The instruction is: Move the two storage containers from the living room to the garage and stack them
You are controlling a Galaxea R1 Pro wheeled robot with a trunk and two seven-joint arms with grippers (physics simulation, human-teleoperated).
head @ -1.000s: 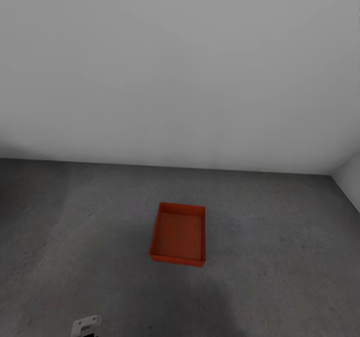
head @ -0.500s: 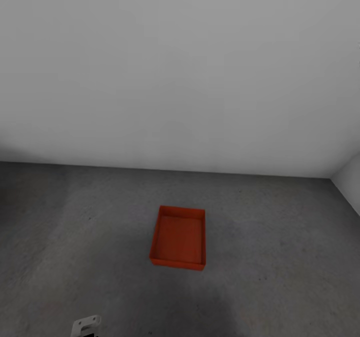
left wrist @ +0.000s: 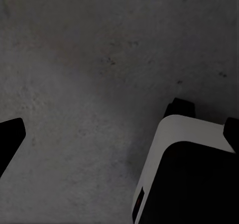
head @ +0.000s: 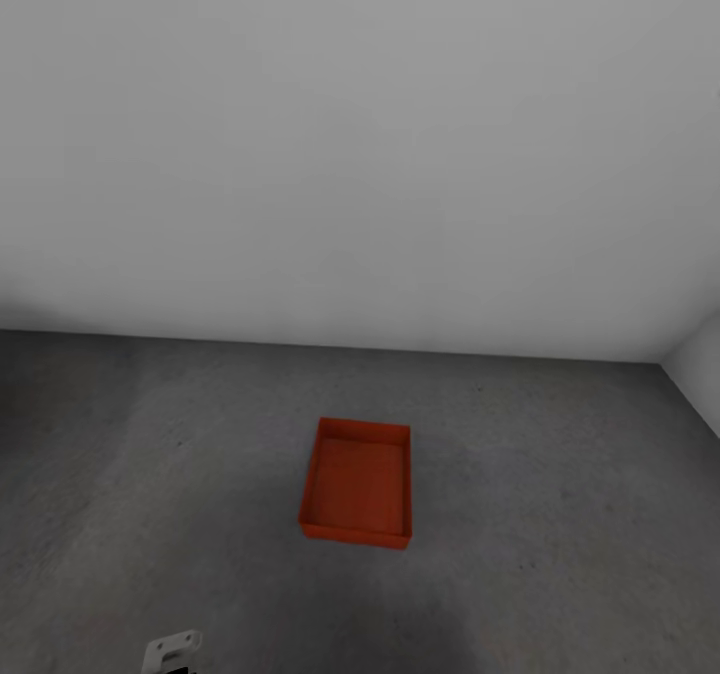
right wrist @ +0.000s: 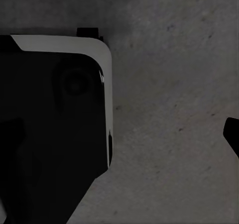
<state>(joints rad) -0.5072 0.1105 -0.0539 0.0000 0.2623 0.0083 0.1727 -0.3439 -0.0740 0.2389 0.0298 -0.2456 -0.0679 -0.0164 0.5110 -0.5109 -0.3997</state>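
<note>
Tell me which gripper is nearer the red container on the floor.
Probably left, not certain. The left gripper and right gripper both point at concrete floor beside the robot's base, away from the container. A white arm part shows nearer the robot and left of the container.

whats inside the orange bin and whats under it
The storage container looks empty; its bare orange bottom shows. It sits on the grey concrete floor; the patch directly beneath it is covered.

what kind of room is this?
Likely a garage or similar bare utility room: mottled dark grey concrete floor, plain grey-white walls, no furniture in view. One red-orange open-top storage container sits on the floor.
</note>
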